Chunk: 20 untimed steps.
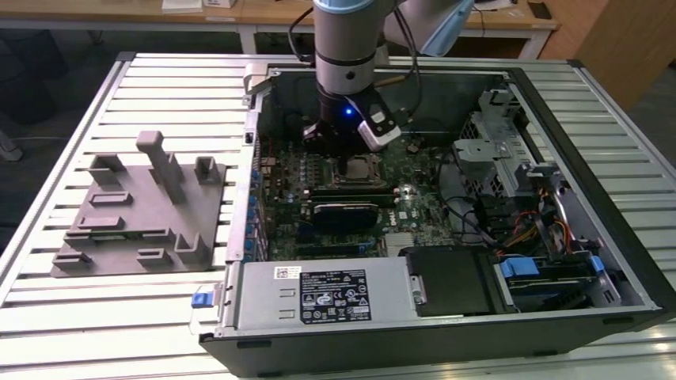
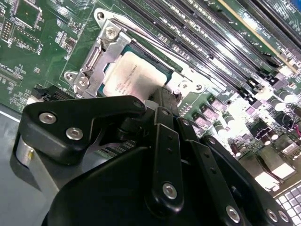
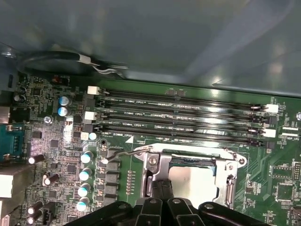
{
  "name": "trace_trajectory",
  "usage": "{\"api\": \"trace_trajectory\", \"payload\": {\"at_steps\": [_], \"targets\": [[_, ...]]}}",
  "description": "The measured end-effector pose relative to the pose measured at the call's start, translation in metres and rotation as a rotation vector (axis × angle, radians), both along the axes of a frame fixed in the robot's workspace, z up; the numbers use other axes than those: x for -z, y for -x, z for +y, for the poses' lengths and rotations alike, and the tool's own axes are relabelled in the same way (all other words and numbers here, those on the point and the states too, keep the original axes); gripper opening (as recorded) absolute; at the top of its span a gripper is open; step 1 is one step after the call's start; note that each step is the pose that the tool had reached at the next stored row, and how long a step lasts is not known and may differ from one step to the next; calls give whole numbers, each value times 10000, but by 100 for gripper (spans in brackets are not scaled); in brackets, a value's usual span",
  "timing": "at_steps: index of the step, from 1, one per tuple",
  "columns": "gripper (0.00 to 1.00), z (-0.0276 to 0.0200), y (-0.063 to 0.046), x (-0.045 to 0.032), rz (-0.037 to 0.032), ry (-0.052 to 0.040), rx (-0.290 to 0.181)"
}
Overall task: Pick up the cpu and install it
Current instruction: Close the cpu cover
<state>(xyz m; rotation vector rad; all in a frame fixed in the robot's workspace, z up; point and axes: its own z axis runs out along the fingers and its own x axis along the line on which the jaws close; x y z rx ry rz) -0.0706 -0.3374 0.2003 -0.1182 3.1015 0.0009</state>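
Note:
The cpu (image 2: pixel 128 75) is a pale silver square lying flat inside the open socket frame (image 2: pixel 99 55) on the green motherboard. It also shows in the first wrist view as the cpu (image 3: pixel 196 182) and in the exterior view as the cpu (image 1: pixel 366 167). My gripper (image 2: pixel 165 94) has its two black fingers pressed together with nothing between them. Its tips sit at one edge of the chip, at the socket's rim. In the exterior view the gripper (image 1: pixel 338 153) hangs straight down into the computer case. The socket's thin metal lever (image 3: pixel 120 152) stands beside the frame.
Memory slots (image 3: pixel 178 117) run alongside the socket. A black glossy block (image 1: pixel 343 214) lies just in front of it. The case walls (image 1: pixel 249 119), a power supply (image 1: pixel 317 293) and a drive cage (image 1: pixel 507 158) hem the board in. A grey plastic fixture (image 1: pixel 138 214) stands outside on the slatted table.

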Motion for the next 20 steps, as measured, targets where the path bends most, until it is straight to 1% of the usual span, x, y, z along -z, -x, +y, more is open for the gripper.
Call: {"api": "trace_trajectory", "payload": {"at_steps": [4,6,9,13,15,16,18,20], "targets": [[11,1,-3,-3,6,3,1],[11,1,-3,-17,4,0,0],[11,0,-3,-55,3,1,0],[11,0,-3,-127,2,1,0],[11,0,-3,-168,2,0,0],[11,0,-3,-310,-1,1,1],[11,0,-3,-359,-3,1,0],[11,1,-3,-378,-5,0,-1]]}}
